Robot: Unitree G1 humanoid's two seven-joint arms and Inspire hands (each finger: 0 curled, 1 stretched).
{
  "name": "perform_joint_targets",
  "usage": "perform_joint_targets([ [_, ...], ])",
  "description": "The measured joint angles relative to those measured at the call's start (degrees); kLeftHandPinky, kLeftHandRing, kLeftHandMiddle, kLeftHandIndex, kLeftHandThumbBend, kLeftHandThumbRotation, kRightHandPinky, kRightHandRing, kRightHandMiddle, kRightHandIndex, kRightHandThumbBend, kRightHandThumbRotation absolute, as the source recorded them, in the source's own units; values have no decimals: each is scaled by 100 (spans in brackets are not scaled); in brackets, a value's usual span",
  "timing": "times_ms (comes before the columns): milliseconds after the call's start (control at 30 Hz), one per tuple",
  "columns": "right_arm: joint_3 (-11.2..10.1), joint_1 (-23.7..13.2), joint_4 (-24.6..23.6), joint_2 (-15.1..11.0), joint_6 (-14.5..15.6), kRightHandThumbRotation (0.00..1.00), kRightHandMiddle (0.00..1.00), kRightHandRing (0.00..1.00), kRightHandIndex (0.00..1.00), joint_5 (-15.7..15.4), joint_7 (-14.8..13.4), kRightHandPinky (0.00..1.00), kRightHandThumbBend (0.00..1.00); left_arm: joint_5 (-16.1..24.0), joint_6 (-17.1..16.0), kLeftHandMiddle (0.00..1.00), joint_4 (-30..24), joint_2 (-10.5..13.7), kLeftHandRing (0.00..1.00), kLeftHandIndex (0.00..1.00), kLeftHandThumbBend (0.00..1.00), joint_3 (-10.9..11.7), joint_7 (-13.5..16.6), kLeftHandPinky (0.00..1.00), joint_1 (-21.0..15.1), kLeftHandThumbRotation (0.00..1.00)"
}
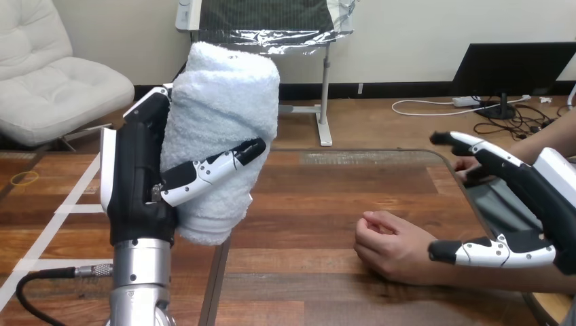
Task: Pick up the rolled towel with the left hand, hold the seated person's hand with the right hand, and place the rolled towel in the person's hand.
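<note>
The wooden surface [306,204] runs across under both robot hands. The rolled towel [224,102], pale and thick, stands upright in the left hand [136,183], held well clear of the surface. The fingers [155,103] of that hand wrap the roll's back, and the thumb lies across its front, so the roll is clamped between them. The silver left arm [139,285] rises straight below.

The right hand [550,204] is spread wide. Its fingers [489,153] reach out above and its thumb lies low, and neither curls round anything. The person's hand [390,248] rests on the surface just past the tip of that thumb as a loose fist. The wrist runs back beneath the thumb; I cannot tell whether the two touch. The towel is well apart from this hand, up and off to the left of the right fingers.

The pick-up looks done, and the step in hand appears to be taking hold of the person's hand. That calls for the right fingers to come down and close gently round the hand or wrist. The fist would also need to open, palm up. Only then can the left hand carry the roll across and lower it into the palm.
</note>
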Motion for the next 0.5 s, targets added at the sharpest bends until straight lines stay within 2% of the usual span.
perform_joint_targets([
  [167,0,-125,186,-217,101,50,92,91,91,-212,58,75,100,-145,-35,34,-43,-28,26,38,47,-6,-84,20,9,0],
  [500,5,-265,551,-468,77,44,88,87,89,-333,130,74,100,-230,-99,33,-234,-80,26,38,46,-10,-177,19,79,0],
])
